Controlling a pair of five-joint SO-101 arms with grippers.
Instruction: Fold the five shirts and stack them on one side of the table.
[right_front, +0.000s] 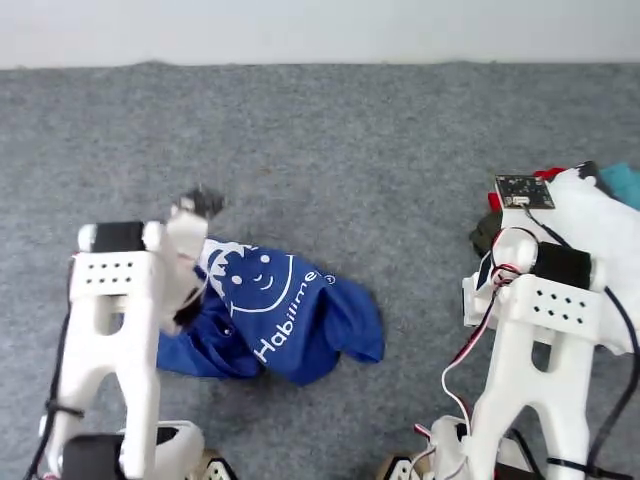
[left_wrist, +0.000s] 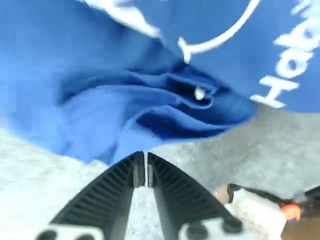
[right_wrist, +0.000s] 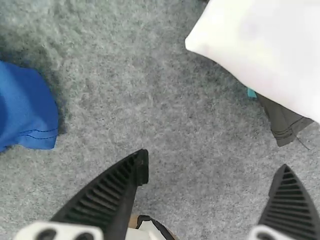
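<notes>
Closest to the lens, the left claw (left_wrist: 140, 166) is pressed shut, tip against tip, with nothing visibly caught between the tips. It hangs low over the grey bench (right_front: 400, 140), right at the near hem of the blue shirt (left_wrist: 150, 100). The cloth lies straight ahead of the tips, just beyond them, bunched into soft folds there and not spread flat.

From the high view the blue shirt (right_front: 290, 315) is a crumpled heap with its printed face up. Its long axis runs across the bench, from under the left arm out toward the middle and slanting a little toward the robot at the far end. The left arm is plainly the nearer one; it stands over the shirt's own end.

The right claw (right_wrist: 215, 167) gapes wide over bare bench, holding nothing. One corner of the blue shirt lies off to one side of it and well apart. The white shirt (right_wrist: 260, 55) lies to the other side, on top of a heap of further garments (a dark one (right_wrist: 282, 125) pokes out beneath).

My reading: any grasp on the blue shirt falls to the left claw, which must first part its tips and then push forward into the hem.
</notes>
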